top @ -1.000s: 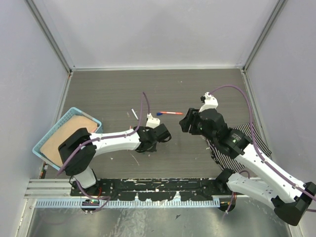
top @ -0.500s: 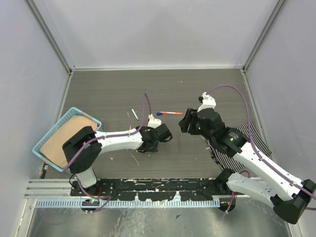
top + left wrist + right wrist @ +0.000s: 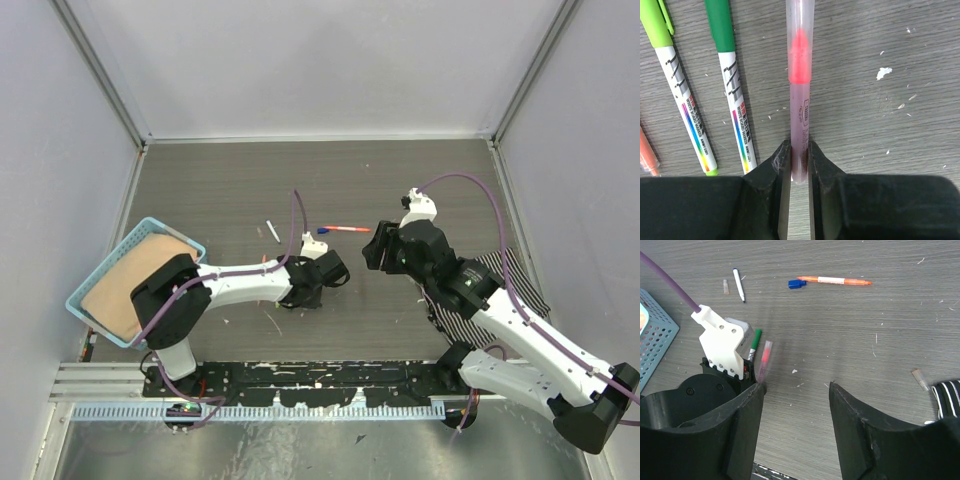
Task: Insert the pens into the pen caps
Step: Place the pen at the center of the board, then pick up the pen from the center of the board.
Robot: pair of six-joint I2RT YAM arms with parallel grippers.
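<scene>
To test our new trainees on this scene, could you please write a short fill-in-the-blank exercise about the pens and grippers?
1. The left gripper grips the pink pen, whose tip sits inside a ___ cap.
2. Beside it lie two pens with ___ caps.
3. The small cap by the orange pen is ___.
4. The right gripper is open and holds ___.
Missing words: clear; green; blue; nothing.

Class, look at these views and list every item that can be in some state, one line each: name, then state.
pink pen: capped, gripped.
left gripper: closed on the pink pen.
right gripper: open, empty.
light green pen: capped, lying flat.
dark green pen: capped, lying flat.
blue cap: loose, on no pen.
orange pen: lying flat, ungripped.
</scene>
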